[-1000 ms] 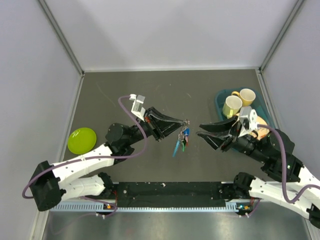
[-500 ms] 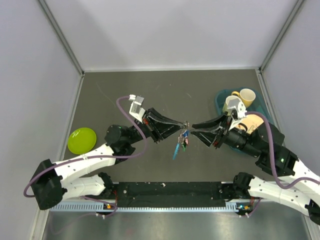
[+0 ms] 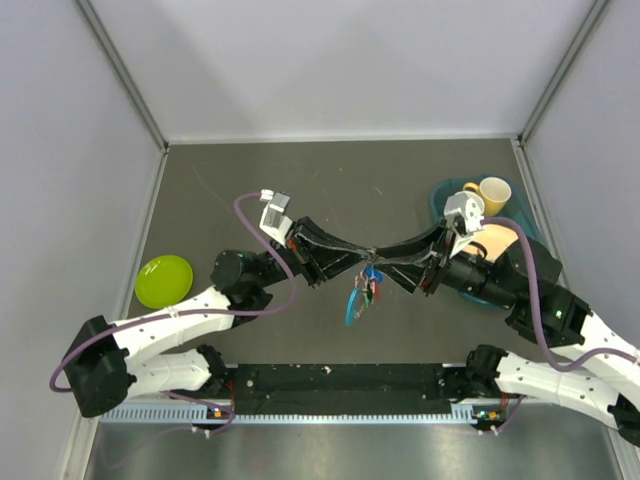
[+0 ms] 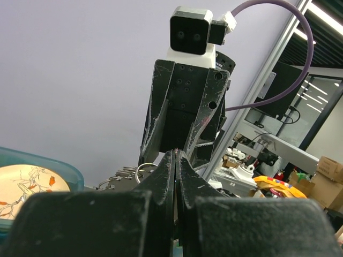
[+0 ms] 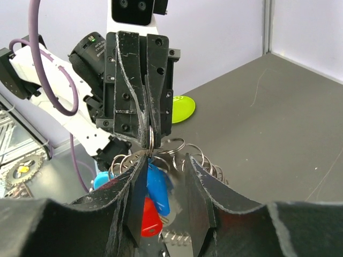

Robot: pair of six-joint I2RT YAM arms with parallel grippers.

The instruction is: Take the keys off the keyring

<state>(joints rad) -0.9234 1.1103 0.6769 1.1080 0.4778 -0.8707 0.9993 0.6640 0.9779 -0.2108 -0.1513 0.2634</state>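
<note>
My left gripper (image 3: 368,249) is shut on the thin metal keyring (image 5: 151,140) and holds it above the table. Its pinched fingertips (image 4: 176,155) show in the left wrist view with a ring (image 4: 143,170) beside them. The keys (image 3: 369,287) hang below the ring, a blue key (image 5: 159,188) and a red key (image 5: 150,218) among them. The bright-blue tab (image 3: 352,308) dangles lowest. My right gripper (image 5: 165,160) is open, tip to tip with the left gripper. Its jaws stand either side of the hanging keys and linked rings (image 5: 206,160).
A lime-green round dish (image 3: 164,280) lies at the left of the table. A teal tray (image 3: 438,197) with yellow mugs (image 3: 494,192) and a patterned plate (image 4: 24,183) stands at the back right, behind my right arm.
My right gripper has moved left to meet the left gripper, its open jaws now around the hanging keys. The left gripper has kept its hold; the bunch has swung slightly.
</note>
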